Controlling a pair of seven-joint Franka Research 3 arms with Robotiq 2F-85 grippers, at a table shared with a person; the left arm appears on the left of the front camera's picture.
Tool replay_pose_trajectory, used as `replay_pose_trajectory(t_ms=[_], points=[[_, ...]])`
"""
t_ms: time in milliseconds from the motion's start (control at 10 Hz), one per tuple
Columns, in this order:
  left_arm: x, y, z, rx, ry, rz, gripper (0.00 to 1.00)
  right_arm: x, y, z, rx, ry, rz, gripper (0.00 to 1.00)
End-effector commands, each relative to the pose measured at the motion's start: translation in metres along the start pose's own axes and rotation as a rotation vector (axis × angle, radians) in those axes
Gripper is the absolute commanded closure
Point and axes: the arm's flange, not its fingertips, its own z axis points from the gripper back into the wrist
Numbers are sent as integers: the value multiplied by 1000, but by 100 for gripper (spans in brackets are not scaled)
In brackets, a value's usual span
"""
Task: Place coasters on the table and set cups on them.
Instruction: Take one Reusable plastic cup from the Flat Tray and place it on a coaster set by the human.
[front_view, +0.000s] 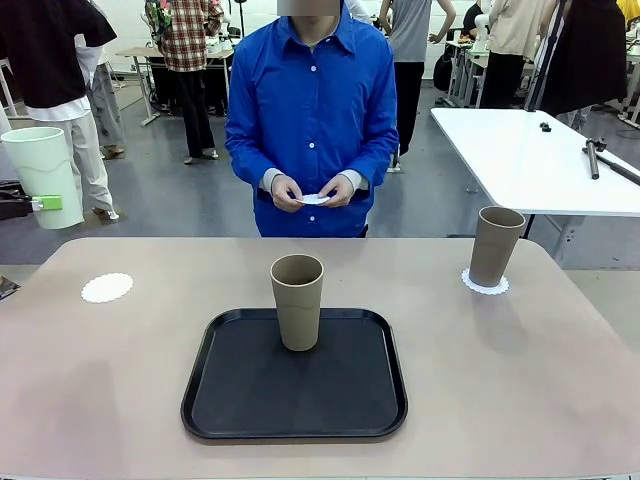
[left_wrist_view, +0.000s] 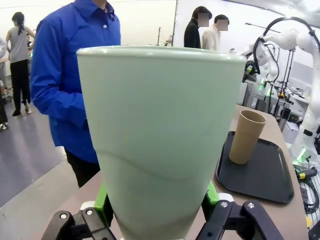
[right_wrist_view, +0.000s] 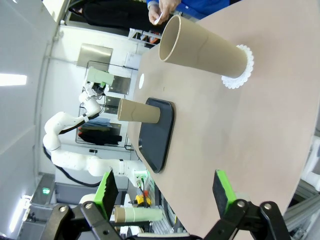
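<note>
one bare coaster (front_view: 107, 288) on desk's (front_view: 520, 380) left side. left jaws clamp mint cup (front_view: 40, 165) upright, raised by that left edge; coaster below, inboard. right jaws wide, empty.

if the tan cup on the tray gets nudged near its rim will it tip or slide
Probably tips: the cup is tall, its base narrower than its rim. It looks empty, so likely light. Its matte wall should resist slipping.
</note>
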Motion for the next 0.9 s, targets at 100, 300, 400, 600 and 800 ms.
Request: replay_pose_trajectory(t_ms=[100,300,400,600,800], points=[[-17,29,-8,-173,6,-42,16,0,0,0,-5,2,-2,0],[-35,39,-13,-245,-24,-81,16,0,0,0,-5,2,-2,0],[-40,47,-17,-276,-23,-98,16,0,0,0,-5,2,-2,0],[-62,61,-25,-307,-46,-108,16,0,0,0,-5,2,-2,0],[-79,76,-39,-288,-30,-93,16,0,0,0,-5,2,-2,0]])
